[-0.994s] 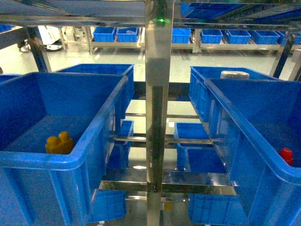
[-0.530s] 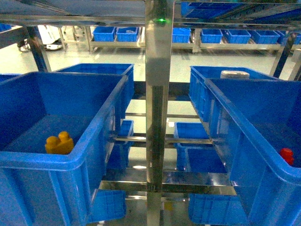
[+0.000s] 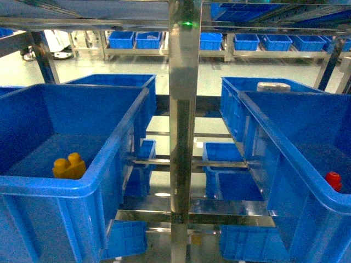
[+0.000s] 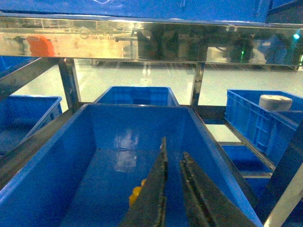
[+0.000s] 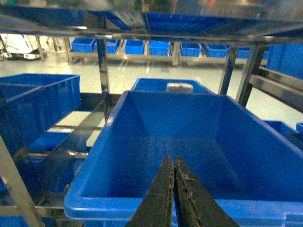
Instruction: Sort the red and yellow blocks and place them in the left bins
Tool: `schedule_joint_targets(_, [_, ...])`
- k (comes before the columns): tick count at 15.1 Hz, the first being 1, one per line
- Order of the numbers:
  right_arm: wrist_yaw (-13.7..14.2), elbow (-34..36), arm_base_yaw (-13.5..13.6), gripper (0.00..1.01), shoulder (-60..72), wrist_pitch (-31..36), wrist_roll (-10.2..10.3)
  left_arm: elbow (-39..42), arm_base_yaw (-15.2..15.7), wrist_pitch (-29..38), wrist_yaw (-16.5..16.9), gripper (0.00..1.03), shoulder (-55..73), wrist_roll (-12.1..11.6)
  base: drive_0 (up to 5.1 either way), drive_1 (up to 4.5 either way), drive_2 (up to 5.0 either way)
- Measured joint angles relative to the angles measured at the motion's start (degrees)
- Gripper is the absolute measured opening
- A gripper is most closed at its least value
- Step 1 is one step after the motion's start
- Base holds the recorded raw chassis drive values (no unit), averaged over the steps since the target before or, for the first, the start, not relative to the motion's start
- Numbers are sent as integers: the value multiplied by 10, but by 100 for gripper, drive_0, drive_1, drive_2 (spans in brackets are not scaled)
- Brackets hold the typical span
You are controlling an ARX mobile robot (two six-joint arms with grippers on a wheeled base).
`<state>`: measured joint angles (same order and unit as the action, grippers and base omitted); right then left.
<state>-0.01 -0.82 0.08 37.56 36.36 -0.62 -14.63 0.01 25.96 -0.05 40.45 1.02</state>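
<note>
Steel racking holds two large deep blue plastic crates side by side, split by a polished upright steel post (image 3: 182,109). The left gripper (image 4: 173,158) hangs above the left-hand deep blue crate (image 4: 80,137), its two dark fingers (image 4: 158,198) drawn to a narrow gap with nothing between them. Just below and left of those jaws, partly hidden behind one finger, lies the orange-yellow two-stud plastic brick (image 4: 136,193) on the crate floor; the head view shows it near the front wall (image 3: 69,166). The right gripper (image 5: 173,161) points into the right-hand deep blue crate (image 5: 113,142), its fingers pressed almost together and holding nothing. The small red single-stud plastic brick (image 3: 333,180) sits in that right-hand crate (image 3: 263,142), seen only from the head camera, so its place relative to the right jaws cannot be told. Beyond the right jaws, in the crate behind, rests a round whitish translucent plate (image 5: 179,87).
</note>
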Motion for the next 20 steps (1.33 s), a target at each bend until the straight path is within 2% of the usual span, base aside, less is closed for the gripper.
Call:
schedule_joint_targets(1, [0,0,-1,2,-39,-28,0,21,0,2,0,2,-20,-1,0,0,0])
schedule_joint_targets(9, [0,0,-1,2,-184,-172,0,101,0,-38,0,2,-135,0,0,0,0])
schedule_joint_targets(15, [0,0,-1,2,-248,-234,0,123,0,-87,0,2,-208,0,0,0,0])
schedule_joint_targets(16, [0,0,-1,2,-258,-247,0,135,0,-69,0,2,-217,0,0,0,0])
schedule_joint_targets(19, [0,0,-1,2,-280,-268,2,138,0,-104,0,2,-249,0,0,0,0])
schedule_joint_targets(20, [-1,0,-1,2,-333,-353,2,138,0,-115,1,2,-263,-1,0,0,0])
